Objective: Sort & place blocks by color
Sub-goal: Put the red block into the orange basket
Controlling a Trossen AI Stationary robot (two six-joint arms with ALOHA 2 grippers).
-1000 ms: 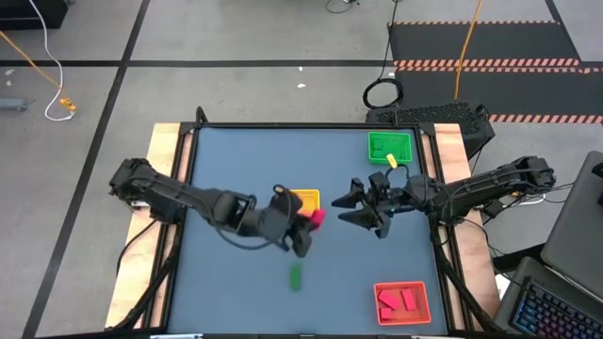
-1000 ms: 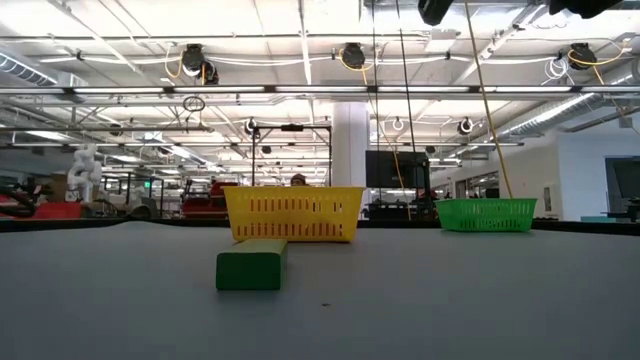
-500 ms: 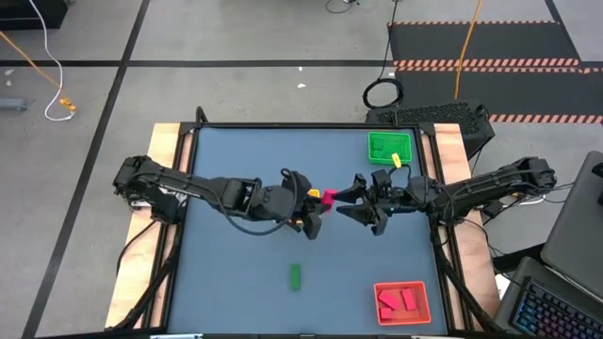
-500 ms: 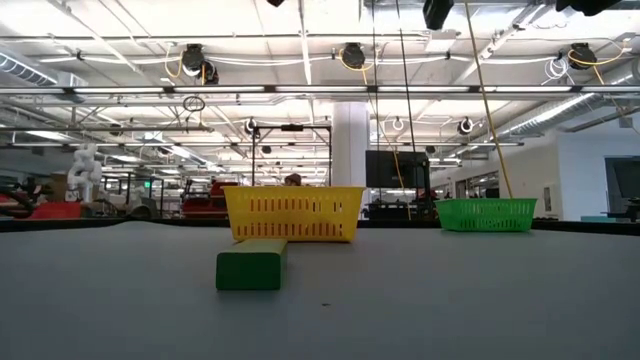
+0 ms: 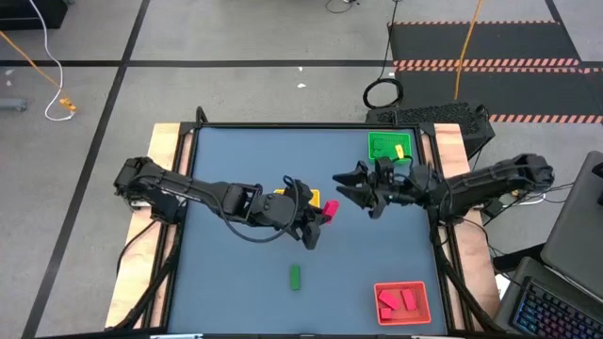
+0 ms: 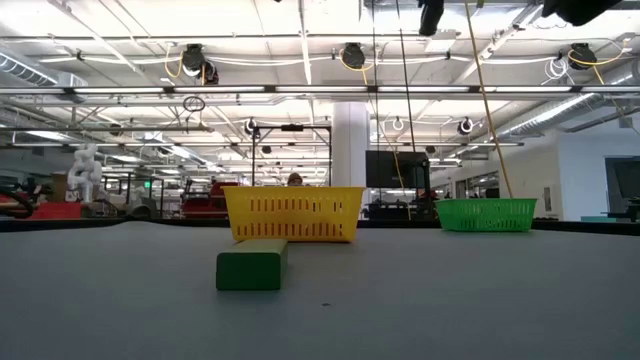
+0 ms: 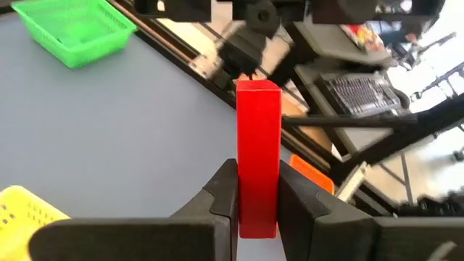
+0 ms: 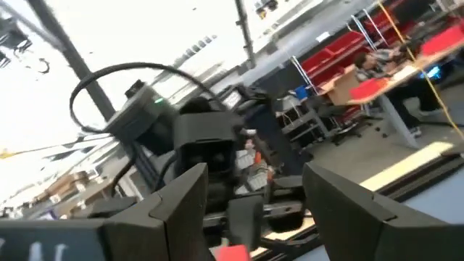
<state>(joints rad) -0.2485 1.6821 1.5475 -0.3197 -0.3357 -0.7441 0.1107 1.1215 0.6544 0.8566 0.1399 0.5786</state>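
Left gripper (image 5: 323, 213) above mid-counter (image 5: 236, 282), clamped on a red block (image 7: 258, 156) beside the yellow tray (image 5: 307, 199); right gripper (image 5: 347, 185), fingers apart and empty, faces it near the green tray (image 5: 389, 145); green block (image 5: 295, 275) lies on the counter; red tray (image 5: 401, 301) holds red blocks; no legible writing

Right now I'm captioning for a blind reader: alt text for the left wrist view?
The left pincer grips an upright red block between its dark fingers above the blue table. A green tray sits farther off.

A lone block (image 5: 295, 275) lies before the middle tray (image 5: 294, 201), both claws above.
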